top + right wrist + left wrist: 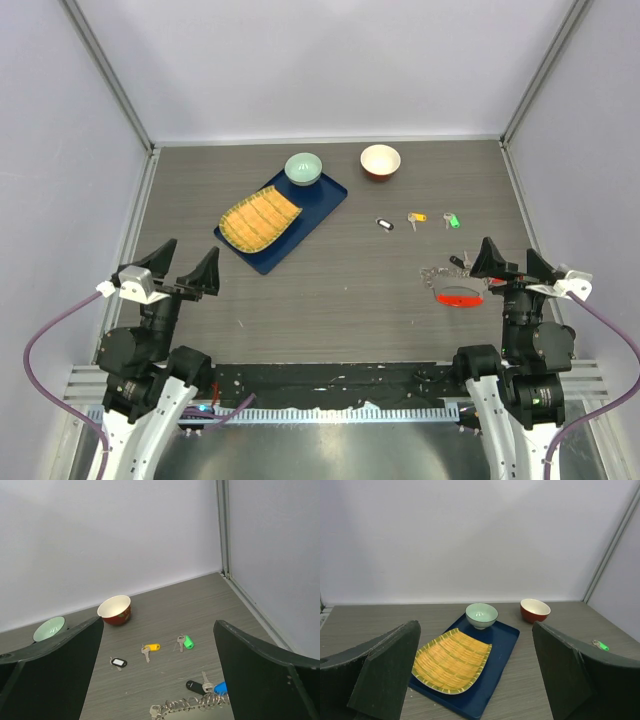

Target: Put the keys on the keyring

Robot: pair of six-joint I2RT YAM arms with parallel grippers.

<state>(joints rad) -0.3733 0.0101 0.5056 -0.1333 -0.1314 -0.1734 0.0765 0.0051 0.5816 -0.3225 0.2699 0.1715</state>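
Three small keys lie in a row on the grey table: a black-tagged one point(384, 224) point(119, 663), a yellow-tagged one point(417, 217) point(150, 648) and a green-tagged one point(452, 221) point(186, 642) point(601, 645). The keyring point(452, 284), a silver chain bunch point(200, 703) with a red oval loop point(460, 297), a black tag point(195, 685) and a blue tag point(221, 687), lies nearer, just left of my right gripper point(511, 255) point(158, 625). That gripper is open and holds nothing. My left gripper point(187, 258) point(475, 630) hangs open and empty at the near left, far from the keys.
A blue tray point(325, 200) at the back left carries a woven yellow plate point(260, 220) and a pale green bowl point(303, 168). A red bowl with a white inside point(380, 160) stands behind the keys. Grey walls close in the table at the back and on both sides.
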